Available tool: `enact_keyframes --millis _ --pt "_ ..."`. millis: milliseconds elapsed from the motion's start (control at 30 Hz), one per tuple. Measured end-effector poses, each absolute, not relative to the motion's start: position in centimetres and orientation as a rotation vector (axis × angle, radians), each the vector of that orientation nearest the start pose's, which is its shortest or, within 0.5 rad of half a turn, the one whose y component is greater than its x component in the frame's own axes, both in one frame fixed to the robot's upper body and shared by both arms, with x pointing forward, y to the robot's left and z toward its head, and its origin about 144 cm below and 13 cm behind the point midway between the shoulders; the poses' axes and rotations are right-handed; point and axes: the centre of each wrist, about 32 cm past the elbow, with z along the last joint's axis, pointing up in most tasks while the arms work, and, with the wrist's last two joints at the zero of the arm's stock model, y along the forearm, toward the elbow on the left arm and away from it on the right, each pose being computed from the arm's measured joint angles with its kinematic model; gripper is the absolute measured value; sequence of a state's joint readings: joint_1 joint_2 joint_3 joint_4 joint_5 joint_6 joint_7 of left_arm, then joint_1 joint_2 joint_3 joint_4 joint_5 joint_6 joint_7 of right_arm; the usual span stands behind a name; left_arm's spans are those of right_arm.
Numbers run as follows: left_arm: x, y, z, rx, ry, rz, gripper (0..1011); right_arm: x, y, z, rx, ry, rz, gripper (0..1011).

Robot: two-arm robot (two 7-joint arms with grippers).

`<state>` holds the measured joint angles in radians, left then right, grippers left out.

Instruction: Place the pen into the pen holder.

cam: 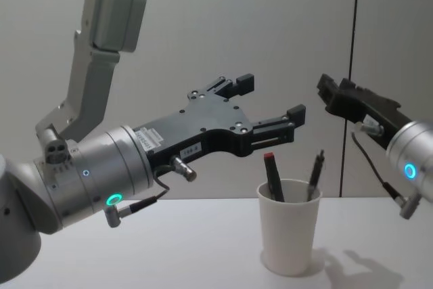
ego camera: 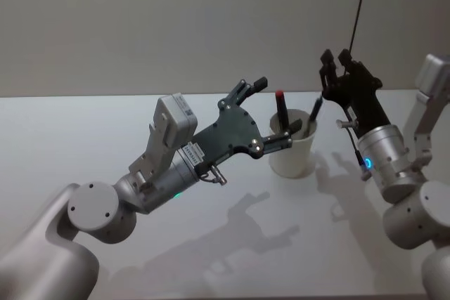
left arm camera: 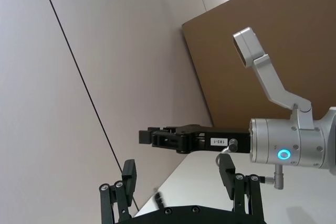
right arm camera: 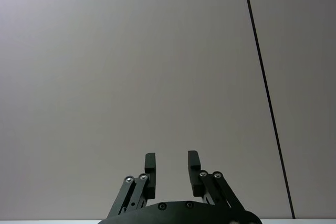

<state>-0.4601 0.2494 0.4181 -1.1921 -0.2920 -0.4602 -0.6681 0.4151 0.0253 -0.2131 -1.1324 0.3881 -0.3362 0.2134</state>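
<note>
I see the table [ego camera: 84,124] as the biggest thing, white, with the pen holder [ego camera: 292,151] standing on it at about three o'clock from the centre of my head view. It is a white paper cup holding two pens upright: a dark pen with a red cap [ego camera: 280,109] leaning on the cup's left side and a thinner black pen [ego camera: 314,116] on its right. Both stick out above the rim.

My left gripper [ego camera: 273,112] hangs in the air just left of and above the cup, its fingers spread wide and empty. My right gripper [ego camera: 336,61] hovers above and behind the cup at one o'clock, fingers parted by a narrow gap, nothing between them.

My chest view shows the cup [cam: 290,231] side-on with clear air between it and both grippers; my right wrist view faces bare wall.
</note>
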Motion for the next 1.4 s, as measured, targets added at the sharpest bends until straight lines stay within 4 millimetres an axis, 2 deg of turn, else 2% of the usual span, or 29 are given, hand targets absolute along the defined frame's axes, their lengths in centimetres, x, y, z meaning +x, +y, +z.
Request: enact_keyframes --millis 33,367,433,533,567,667,733,1400 --pt "57.02 21.07 117.99 -0.161 -0.42 0.59 1004 57.06 -17.55 116.16 0.432 -0.026 -1.211 352" --pt "57.02 21.07 117.99 -0.161 -0.42 0.59 1004 57.63 -17.07 115.74 0.43 -0.033 -1.216 646" --pt "57.02 21.07 117.99 -0.162 -0.42 0.59 1004 57.7 -17.02 115.7 0.429 -0.034 -1.218 748" --pt "57.02 21.07 117.99 -0.162 -0.42 0.59 1004 57.76 -16.99 115.67 0.428 -0.034 -1.219 805" --pt "57.02 21.07 117.99 -0.162 -0.42 0.59 1004 57.78 -16.98 115.65 0.428 -0.035 -1.219 863" --pt "57.02 21.07 117.99 -0.161 -0.42 0.59 1004 57.83 -16.94 115.62 0.427 -0.035 -1.22 914" --pt "57.02 21.07 117.99 -0.161 -0.42 0.59 1004 57.87 -16.92 115.59 0.427 -0.035 -1.221 990" --pt "57.02 21.07 117.99 -0.161 -0.42 0.59 1004 57.99 -16.89 115.51 0.425 -0.036 -1.225 1001"
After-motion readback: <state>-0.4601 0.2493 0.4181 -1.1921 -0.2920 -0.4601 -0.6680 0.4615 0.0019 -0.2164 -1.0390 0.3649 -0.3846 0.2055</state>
